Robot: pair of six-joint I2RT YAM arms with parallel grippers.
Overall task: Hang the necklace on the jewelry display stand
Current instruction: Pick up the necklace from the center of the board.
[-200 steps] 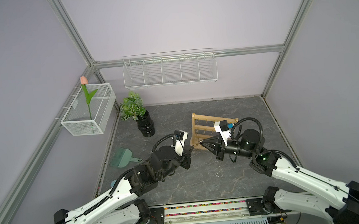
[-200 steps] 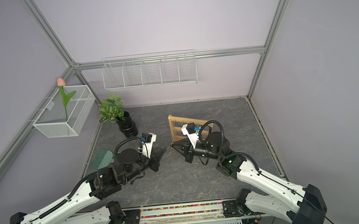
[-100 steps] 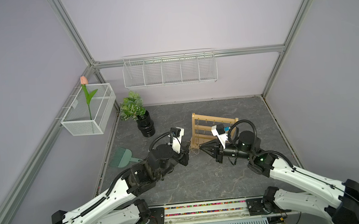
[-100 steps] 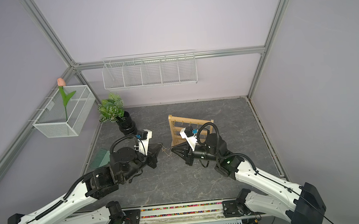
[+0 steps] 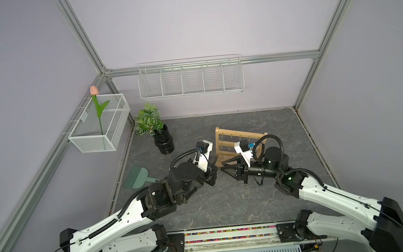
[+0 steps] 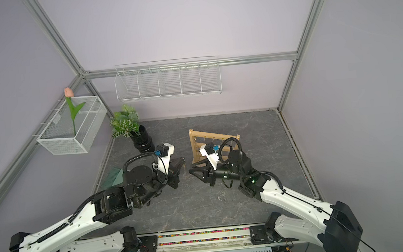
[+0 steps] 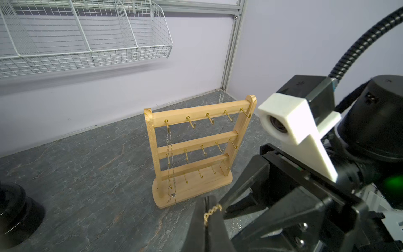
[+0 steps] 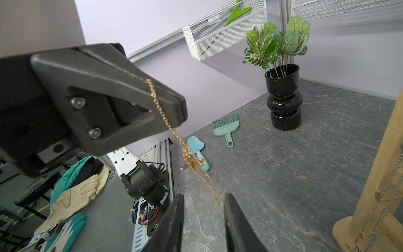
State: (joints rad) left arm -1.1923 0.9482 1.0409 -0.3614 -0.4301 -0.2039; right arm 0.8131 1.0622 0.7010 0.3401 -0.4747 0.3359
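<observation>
The gold link-chain necklace (image 8: 157, 102) is up off the bench, pinched in the left pincer (image 8: 182, 109), whose black jaws are pressed together on it. The chain crosses the jaw's face and drops from the tip. There's a tangle of links partway down, and the lower stretch blurs out beside the right pincer (image 8: 204, 203). That one faces the left head-on, jaws apart, nothing clamped between them. Whether the chain brushes a finger, I can't tell.

In both top views the two pincers meet almost tip to tip, just off the near end of the light wooden jewelry display stand (image 7: 197, 143). The stand is upright on its oblong base, with three crossbars and rows of small gold hooks, and the necklace is not yet on any of them. A thin silvery chain (image 7: 169, 152) hangs from the end hook of the top bar, right down to the base.

Further out, a black ribbed vase (image 5: 164, 144) of green leaves stands on the dark grey marbled bench (image 5: 201, 205), and a pale green hand brush (image 5: 135, 177) lies flat near it. On the back wall is a long white wire basket (image 5: 191, 83), and on the side wall a white mesh basket (image 5: 93, 137) with a pink tulip (image 5: 94, 90).
</observation>
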